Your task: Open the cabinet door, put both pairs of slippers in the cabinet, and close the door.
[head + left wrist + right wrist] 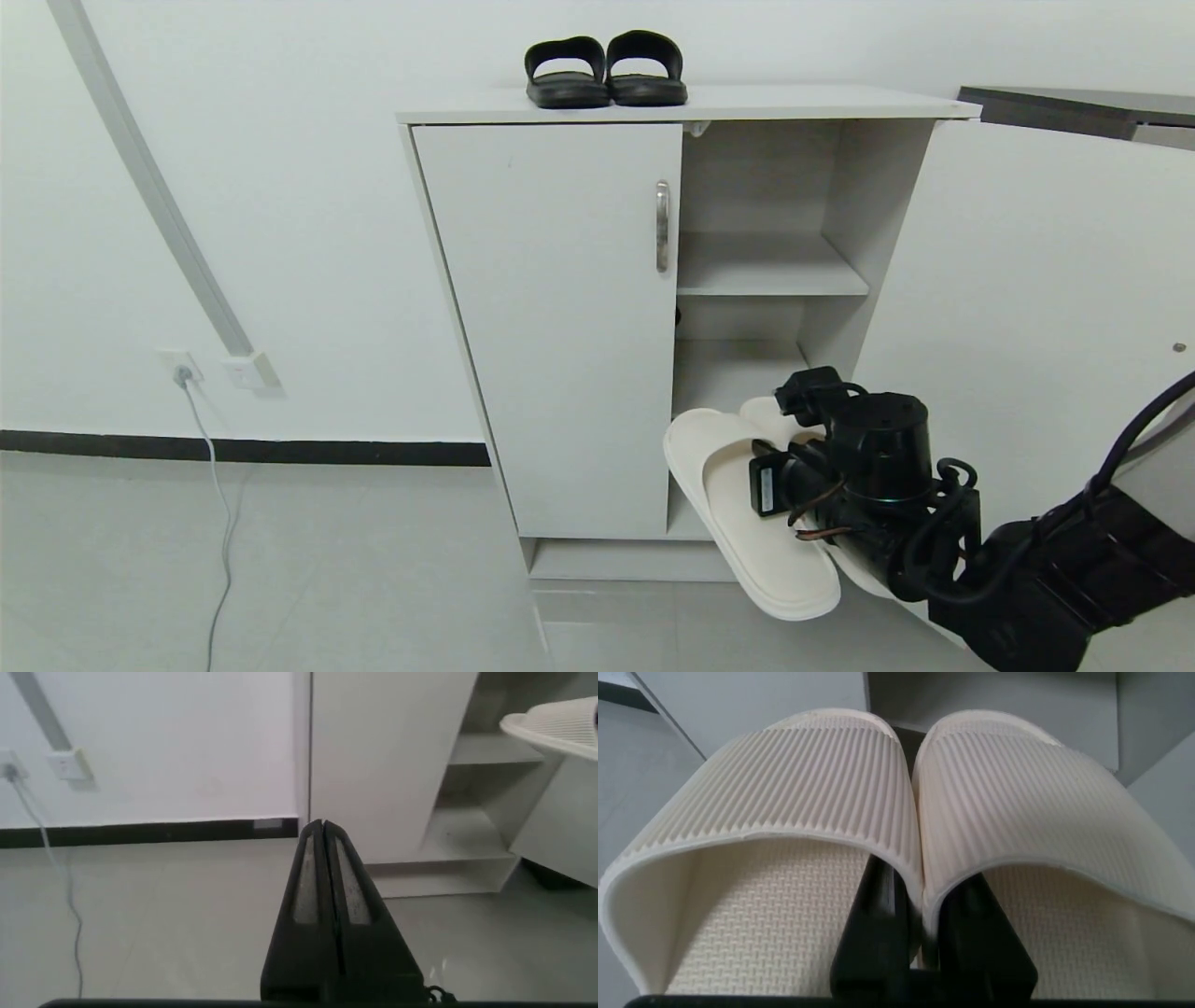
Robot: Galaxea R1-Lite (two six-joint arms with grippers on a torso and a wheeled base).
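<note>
A pair of white slippers (747, 504) hangs tilted in front of the cabinet's (551, 327) lower right compartment. My right gripper (784, 467) is shut on them. In the right wrist view its dark fingers (868, 924) pinch the two inner edges of the white slippers (785, 812) together at the gripper (920, 905). A pair of black slippers (605, 70) stands on the cabinet top. The right door (1027, 308) is swung open; the left door with its metal handle (662, 226) is closed. My left gripper (322, 835) is shut on nothing, low over the floor, facing the cabinet (392, 756).
Inside the open half a middle shelf (766, 271) is bare. A wall socket (182, 369) with a cable trailing onto the floor is at the left. A grey tabletop (1074, 107) juts in at the top right. Open floor lies left of the cabinet.
</note>
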